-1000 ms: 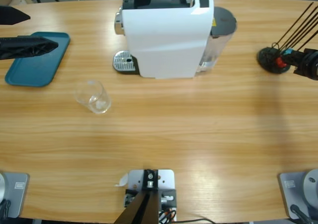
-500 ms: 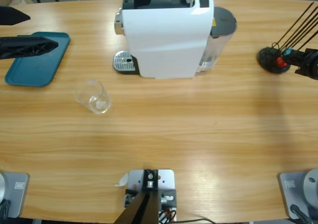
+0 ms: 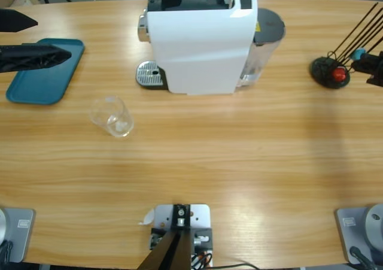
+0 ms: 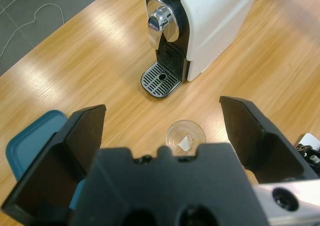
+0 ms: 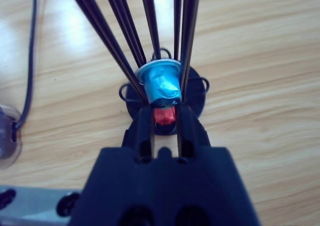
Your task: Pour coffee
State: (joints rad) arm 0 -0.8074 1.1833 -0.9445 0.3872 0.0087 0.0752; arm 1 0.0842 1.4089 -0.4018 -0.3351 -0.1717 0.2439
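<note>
One blue capsule [image 5: 161, 83] is gripped in the right claw [image 5: 164, 117] above the capsule rack [image 3: 327, 72]; left claw [image 4: 162, 131] wide. Next: load the white machine [image 3: 200, 42].

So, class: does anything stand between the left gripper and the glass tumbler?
Nothing visible does. The open left gripper looks straight at the glass tumbler, with only bare table between them. The coffee machine stands beyond the tumbler.

White box-shaped coffee machine [image 3: 200, 42] stands on long wooden table [image 3: 239, 162]; clear glass tumbler [image 3: 111, 117] nearby; teal rectangular tray [image 3: 42, 78] at left.
</note>
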